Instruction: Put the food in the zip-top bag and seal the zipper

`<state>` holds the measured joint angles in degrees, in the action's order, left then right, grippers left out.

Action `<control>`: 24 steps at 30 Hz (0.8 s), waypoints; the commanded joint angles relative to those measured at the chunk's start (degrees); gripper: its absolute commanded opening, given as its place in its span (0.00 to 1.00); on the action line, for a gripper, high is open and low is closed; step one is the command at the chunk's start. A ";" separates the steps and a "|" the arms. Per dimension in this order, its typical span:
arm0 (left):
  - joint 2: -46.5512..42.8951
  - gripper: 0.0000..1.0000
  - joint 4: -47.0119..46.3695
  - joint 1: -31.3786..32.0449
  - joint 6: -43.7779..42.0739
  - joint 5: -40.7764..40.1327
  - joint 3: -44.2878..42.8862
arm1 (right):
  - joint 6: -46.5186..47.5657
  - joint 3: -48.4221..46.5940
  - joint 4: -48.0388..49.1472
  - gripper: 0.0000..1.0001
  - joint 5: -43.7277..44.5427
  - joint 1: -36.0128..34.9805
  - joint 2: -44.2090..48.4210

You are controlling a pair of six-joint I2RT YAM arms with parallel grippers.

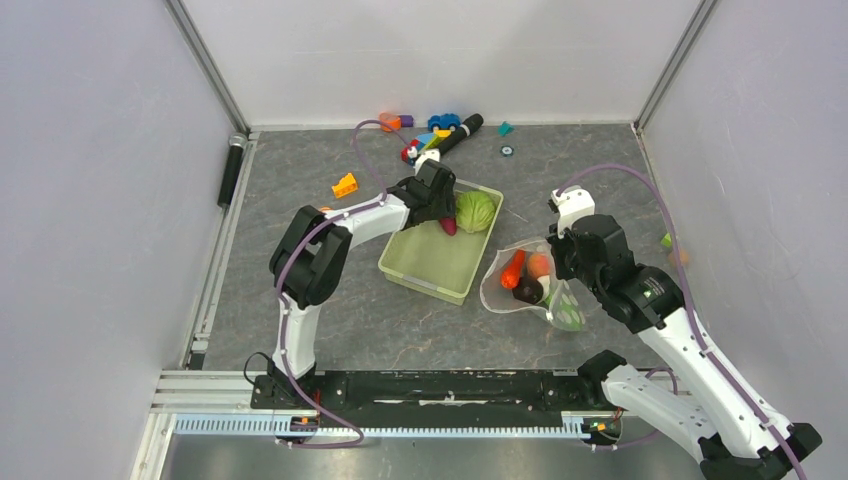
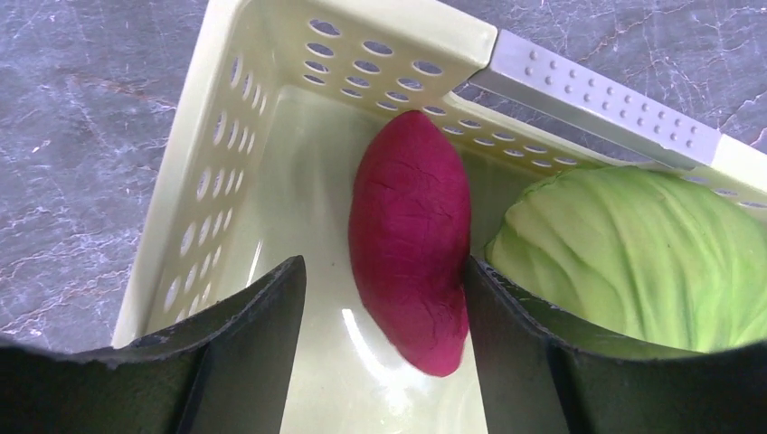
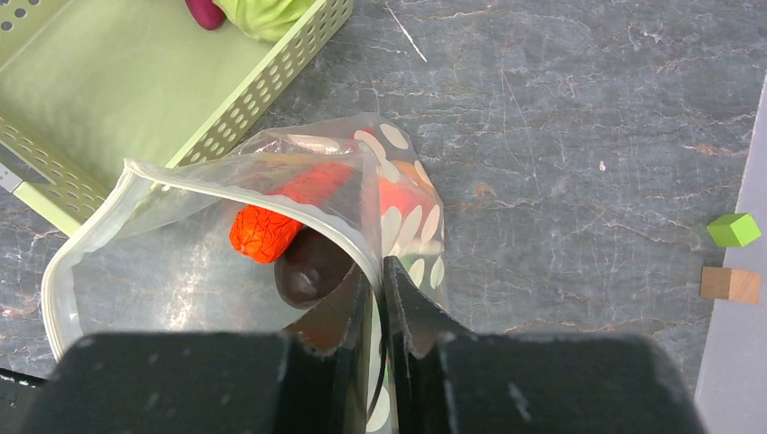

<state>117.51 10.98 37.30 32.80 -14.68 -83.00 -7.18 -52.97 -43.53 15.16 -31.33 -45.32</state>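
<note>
**Eggplant straddled in the basket, grip not yet closed**
The left hand is spread either side of it, one finger touching; it should be closed on the eggplant alone, clear of the cabbage alongside. The zip-top bag, lying on the desk beside the basket, is pinched at its rim by the right hand.

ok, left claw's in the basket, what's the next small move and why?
Probably close the left claw on the magenta eggplant: it lies between the jaws, a gap showing on one side, beside the cabbage in the basket. The right claw pinches the zip-top bag rim, mouth open.
</note>
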 commanded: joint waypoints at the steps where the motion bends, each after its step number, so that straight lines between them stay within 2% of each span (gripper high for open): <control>1: 2.11 0.70 -0.79 -0.25 3.32 -1.60 -2.54 | 0.79 -0.04 1.78 0.14 0.92 0.21 1.13; 8: 3.68 0.64 0.61 -0.30 3.60 -1.49 -2.87 | 0.78 -0.12 1.83 0.14 0.78 0.13 0.77; 11: 3.79 0.56 0.98 -0.29 3.68 -1.58 -2.76 | 0.82 -0.11 1.78 0.14 0.84 0.16 0.81; 13: 3.62 0.44 1.15 -0.30 3.56 -0.92 -2.55 | 0.76 -0.07 1.76 0.15 1.01 0.14 0.77; 16: 2.58 0.17 0.98 -0.30 3.33 0.93 -1.89 | 0.85 0.04 1.87 0.14 0.65 0.17 0.95; 18: 0.99 0.03 0.52 -0.21 3.41 1.25 -0.81 | 0.81 0.02 1.85 0.15 0.87 0.13 1.11; 24: -5.84 0.02 -1.05 0.03 2.79 2.94 3.92 | 0.75 0.08 1.87 0.15 0.39 0.13 1.24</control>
<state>118.93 11.07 37.19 34.63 -13.74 -81.80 -7.18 -52.93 -43.38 15.27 -31.33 -44.93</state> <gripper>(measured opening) 0.539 0.145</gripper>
